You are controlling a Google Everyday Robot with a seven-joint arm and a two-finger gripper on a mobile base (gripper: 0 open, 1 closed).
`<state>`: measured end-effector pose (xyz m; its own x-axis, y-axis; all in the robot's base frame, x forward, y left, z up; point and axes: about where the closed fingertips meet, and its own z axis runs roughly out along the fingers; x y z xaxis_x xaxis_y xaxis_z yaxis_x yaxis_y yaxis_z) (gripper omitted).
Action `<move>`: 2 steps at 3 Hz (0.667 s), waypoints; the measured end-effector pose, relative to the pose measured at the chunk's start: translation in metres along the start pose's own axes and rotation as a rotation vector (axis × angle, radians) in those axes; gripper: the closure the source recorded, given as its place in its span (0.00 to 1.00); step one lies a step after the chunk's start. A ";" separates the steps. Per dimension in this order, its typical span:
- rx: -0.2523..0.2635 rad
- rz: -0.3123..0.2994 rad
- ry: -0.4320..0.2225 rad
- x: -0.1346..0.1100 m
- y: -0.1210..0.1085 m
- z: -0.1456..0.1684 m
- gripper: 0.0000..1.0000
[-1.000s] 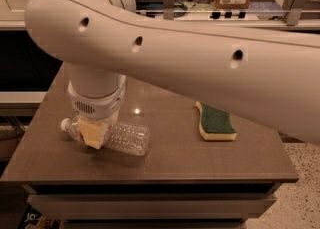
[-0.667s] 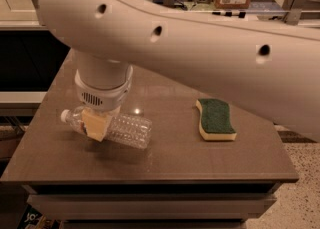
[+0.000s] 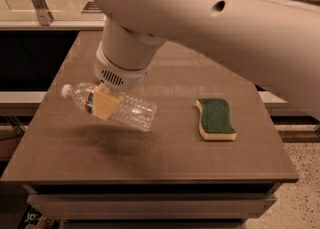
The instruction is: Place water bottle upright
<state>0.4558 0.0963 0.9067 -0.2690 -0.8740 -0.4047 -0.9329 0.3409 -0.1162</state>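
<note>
Brown counter (image 3: 165, 160) holds a sponge (image 3: 216, 118) near its right edge. Toward the left edge, the gripper (image 3: 105, 104) pinches the water bottle (image 3: 134, 111), now lifted clear.

Gripper (image 3: 104, 105), jaws clamped on the tilted water bottle (image 3: 131, 111), hangs above table (image 3: 165, 165).

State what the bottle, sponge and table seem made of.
The bottle looks like thin clear plastic, ribbed and see-through; the claw holds it above the table. The sponge: yellow foam under a green scouring layer. The table: smooth, faintly glossy brown top, laminate or stone, unclear.
</note>
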 end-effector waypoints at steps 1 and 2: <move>-0.013 -0.013 -0.151 -0.008 -0.005 -0.014 1.00; -0.032 -0.032 -0.303 -0.016 0.001 -0.024 1.00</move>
<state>0.4534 0.1020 0.9349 -0.1602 -0.7395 -0.6538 -0.9480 0.2999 -0.1069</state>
